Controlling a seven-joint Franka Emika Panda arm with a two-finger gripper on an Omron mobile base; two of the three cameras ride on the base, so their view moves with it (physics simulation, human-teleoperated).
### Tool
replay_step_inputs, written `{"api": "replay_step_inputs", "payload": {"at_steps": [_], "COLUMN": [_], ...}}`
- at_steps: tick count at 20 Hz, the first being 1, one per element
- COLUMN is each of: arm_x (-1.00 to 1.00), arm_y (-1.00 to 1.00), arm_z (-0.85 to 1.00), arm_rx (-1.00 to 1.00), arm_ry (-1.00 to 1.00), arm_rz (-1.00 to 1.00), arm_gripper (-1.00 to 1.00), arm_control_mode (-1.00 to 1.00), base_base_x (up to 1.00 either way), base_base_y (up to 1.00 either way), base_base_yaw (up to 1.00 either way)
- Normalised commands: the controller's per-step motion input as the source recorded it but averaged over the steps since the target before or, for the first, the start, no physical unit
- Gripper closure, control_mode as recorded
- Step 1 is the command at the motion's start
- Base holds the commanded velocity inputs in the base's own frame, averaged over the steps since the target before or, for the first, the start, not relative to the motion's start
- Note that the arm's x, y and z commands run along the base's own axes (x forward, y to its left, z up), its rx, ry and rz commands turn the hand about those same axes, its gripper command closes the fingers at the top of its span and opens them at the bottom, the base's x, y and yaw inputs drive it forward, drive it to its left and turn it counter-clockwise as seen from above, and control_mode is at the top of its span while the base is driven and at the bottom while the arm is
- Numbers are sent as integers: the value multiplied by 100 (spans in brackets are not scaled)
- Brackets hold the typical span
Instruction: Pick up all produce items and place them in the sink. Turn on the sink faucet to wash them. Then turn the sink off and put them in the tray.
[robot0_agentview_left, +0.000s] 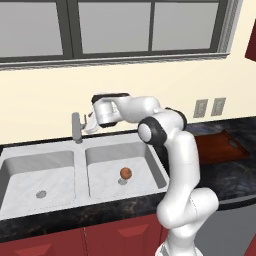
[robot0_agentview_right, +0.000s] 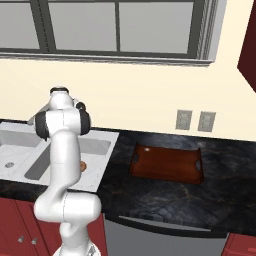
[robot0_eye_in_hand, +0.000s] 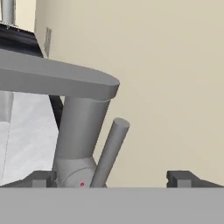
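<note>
The produce item, a small reddish-brown ball (robot0_agentview_left: 126, 173), lies in the right basin of the marbled sink (robot0_agentview_left: 60, 155) beside the drain; a sliver of the ball (robot0_agentview_right: 83, 165) peeks out past the arm. The grey faucet (robot0_agentview_left: 76, 127) stands at the back between the basins. My gripper (robot0_agentview_left: 89, 123) hovers just right of it, open. In the hand view the gripper (robot0_eye_in_hand: 111, 179) has its tips wide apart, with the faucet body (robot0_eye_in_hand: 81, 131) and its slanted lever handle (robot0_eye_in_hand: 109, 151) standing between them. The reddish-brown tray (robot0_agentview_right: 167, 163) lies on the dark counter to the right.
A cream wall with two outlets (robot0_agentview_left: 209, 107) runs behind the counter, under a window (robot0_agentview_left: 115, 27). Dark counter (robot0_agentview_right: 165, 195) surrounds the tray (robot0_agentview_left: 220, 146). The arm's elbow (robot0_agentview_left: 160, 127) hangs over the sink's back right corner. The left basin (robot0_agentview_left: 40, 175) holds only its drain.
</note>
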Motion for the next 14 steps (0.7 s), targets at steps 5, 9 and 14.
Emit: {"api": "replay_step_inputs", "payload": {"at_steps": [5, 9, 14], "arm_x": [30, 10, -5], "arm_y": [17, 20, 7], "arm_z": [-10, -6, -2], "arm_rx": [0, 0, 2], "arm_ry": [0, 0, -7], "arm_rz": [1, 5, 14], "arm_gripper": [-100, -100, -100], "arm_control_mode": [-100, -100, -100], "base_base_x": [0, 0, 0], "base_base_y": [0, 0, 0], "base_base_yaw": [0, 0, 0]}}
